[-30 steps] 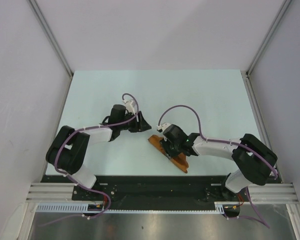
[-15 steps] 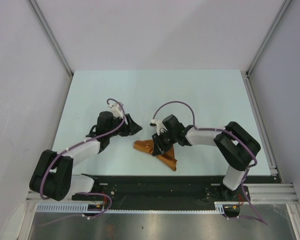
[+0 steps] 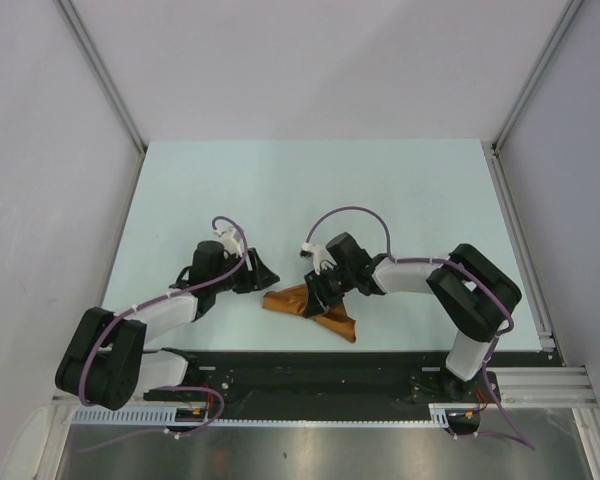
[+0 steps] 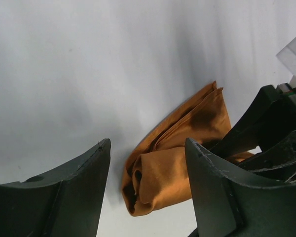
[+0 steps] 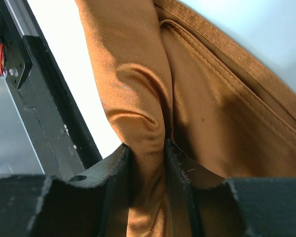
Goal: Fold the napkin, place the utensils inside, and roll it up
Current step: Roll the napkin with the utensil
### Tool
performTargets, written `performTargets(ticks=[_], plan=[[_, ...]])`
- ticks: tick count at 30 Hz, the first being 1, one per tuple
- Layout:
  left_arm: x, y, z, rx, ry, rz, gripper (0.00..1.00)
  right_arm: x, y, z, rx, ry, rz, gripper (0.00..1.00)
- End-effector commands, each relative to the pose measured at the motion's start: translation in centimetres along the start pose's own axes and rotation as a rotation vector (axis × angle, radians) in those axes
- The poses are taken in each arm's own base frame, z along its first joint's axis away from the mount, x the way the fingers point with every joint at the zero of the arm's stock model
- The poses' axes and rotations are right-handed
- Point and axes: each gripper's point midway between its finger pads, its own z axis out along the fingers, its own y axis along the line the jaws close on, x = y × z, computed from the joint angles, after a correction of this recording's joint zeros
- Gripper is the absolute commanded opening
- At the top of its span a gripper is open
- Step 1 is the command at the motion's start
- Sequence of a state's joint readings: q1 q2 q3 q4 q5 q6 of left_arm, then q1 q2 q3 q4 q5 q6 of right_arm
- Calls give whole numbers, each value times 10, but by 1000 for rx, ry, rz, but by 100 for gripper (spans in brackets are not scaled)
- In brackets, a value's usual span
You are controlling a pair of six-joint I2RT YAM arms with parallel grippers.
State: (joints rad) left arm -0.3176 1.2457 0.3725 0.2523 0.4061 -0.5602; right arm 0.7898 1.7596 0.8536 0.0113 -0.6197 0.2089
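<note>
The rust-orange napkin (image 3: 305, 308) lies bunched and partly rolled near the table's front edge. In the left wrist view the napkin (image 4: 172, 168) shows a rolled end facing the camera. My right gripper (image 3: 318, 296) is shut on a fold of the napkin (image 5: 138, 108), the cloth pinched between its jaws. My left gripper (image 3: 265, 278) is open and empty, just left of the napkin's rolled end, the jaws standing wide apart on either side of it (image 4: 148, 153). The utensils are hidden; none show in any view.
The black front rail (image 3: 310, 365) runs just in front of the napkin's near corner, also seen in the right wrist view (image 5: 44, 113). The right arm's fingers (image 4: 271, 128) sit close to the right of my left gripper.
The left arm has swung down and toward the napkin's left end. The right gripper has dragged the napkin left, and it has gone from a long roll to a bunched, wider shape.
</note>
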Motion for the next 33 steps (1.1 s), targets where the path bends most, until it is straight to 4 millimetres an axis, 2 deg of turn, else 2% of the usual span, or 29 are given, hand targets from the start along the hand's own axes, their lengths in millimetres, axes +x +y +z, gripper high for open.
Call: performTargets(ticks=[1, 8, 17, 23, 26, 27, 29, 30, 33], plan=[[4, -10, 0, 52, 2, -1, 67, 40, 4, -10, 8, 118, 96, 35], [17, -13, -3, 63, 20, 0, 68, 37, -10, -22, 28, 111, 194, 33], [19, -32, 0, 128, 15, 21, 69, 32, -23, -22, -16, 156, 252, 34], [20, -33, 10, 142, 15, 12, 65, 33, -29, -19, -46, 179, 282, 34], [24, -35, 14, 162, 31, -1, 53, 33, -31, -20, -48, 180, 283, 36], [25, -36, 15, 166, 33, -4, 42, 31, -30, -21, -50, 178, 277, 37], [26, -34, 18, 162, 40, -8, 29, 26, -31, -23, -41, 168, 270, 40], [26, -33, 19, 155, 42, -12, 16, 22, -29, -27, -34, 159, 259, 46], [27, -26, 24, 115, 59, -22, 0, 5, -25, -40, 6, 106, 216, 63]])
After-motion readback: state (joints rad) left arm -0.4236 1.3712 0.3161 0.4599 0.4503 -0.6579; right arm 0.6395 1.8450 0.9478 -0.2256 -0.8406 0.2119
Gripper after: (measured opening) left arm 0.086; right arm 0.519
